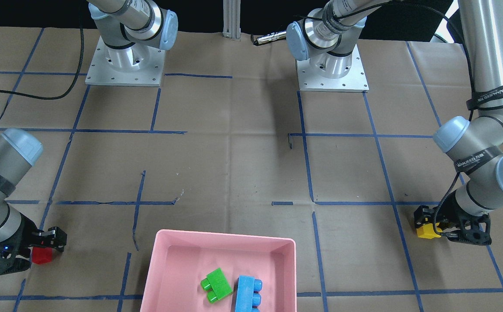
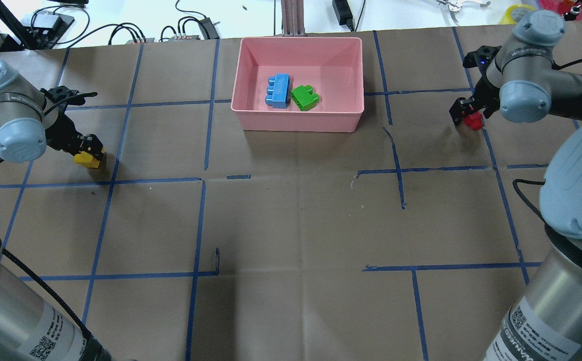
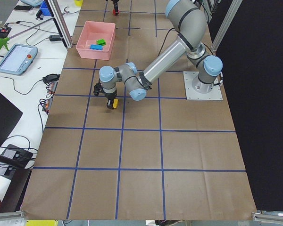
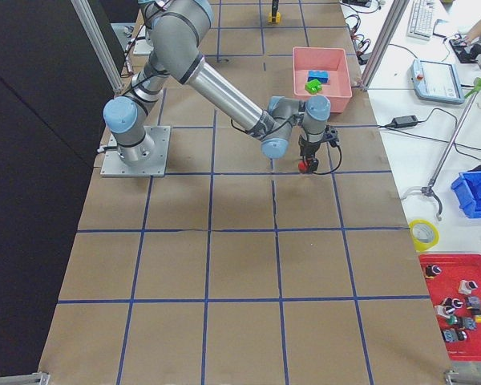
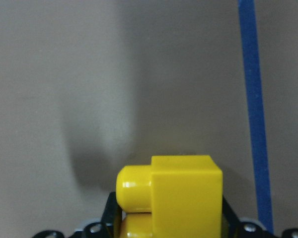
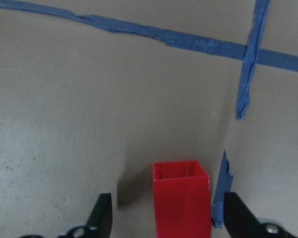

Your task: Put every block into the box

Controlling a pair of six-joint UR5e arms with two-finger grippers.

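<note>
The pink box (image 2: 296,123) stands at the far middle of the table, with the green block (image 2: 305,97) and the blue block (image 2: 279,90) lying inside it. My left gripper (image 2: 88,153) is shut on the yellow block (image 5: 184,193), low over the paper at the far left. My right gripper (image 2: 469,118) is open, pointing down at the far right. Its fingers (image 6: 102,214) stand on either side of the red block (image 6: 181,198) with a gap on each side. The red block rests on the table.
Brown paper with a blue tape grid (image 2: 205,100) covers the table. The two arm bases (image 1: 125,60) are bolted at the robot's edge. Cables and boxes (image 2: 190,25) lie beyond the far edge, behind the pink box.
</note>
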